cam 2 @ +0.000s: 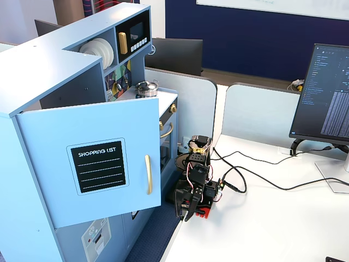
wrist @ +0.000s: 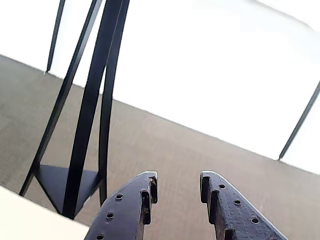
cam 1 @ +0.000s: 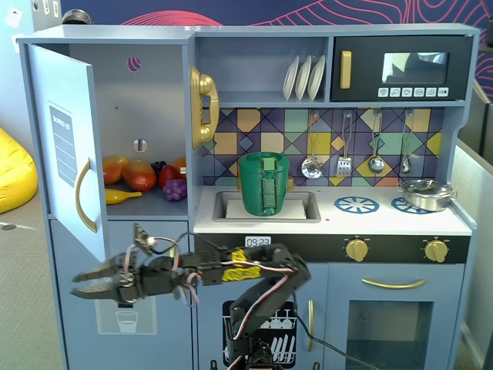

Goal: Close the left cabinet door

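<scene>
A tall light-blue toy kitchen (cam 1: 323,231) fills a fixed view, with a sink, stove knobs, a microwave at upper right and a fridge section at the left. The left cabinet door (cam 1: 71,146) stands swung wide open on its left-edge hinge, showing toy fruit (cam 1: 142,179) on the shelf inside. In another fixed view the door's outer face (cam 2: 90,161) turns toward the camera, with its black "SHOPPING LIST" panel (cam 2: 98,165) and curved gold handle (cam 2: 148,174).

A small black robot arm (cam 1: 254,281) is mounted in front of the kitchen and reaches left, below the open door. Its gripper (cam 1: 77,284) sits just under the door's lower free corner, not visibly touching it. The jaws are apart and hold nothing; the wrist view shows only carpet and a dark stand beyond the two fingers (wrist: 227,207).

To close the door well, the gripper probably needs to rise around the free edge to the outer face, then push near the handle, following the door's arc toward the cabinet with steady, gentle pressure.
</scene>
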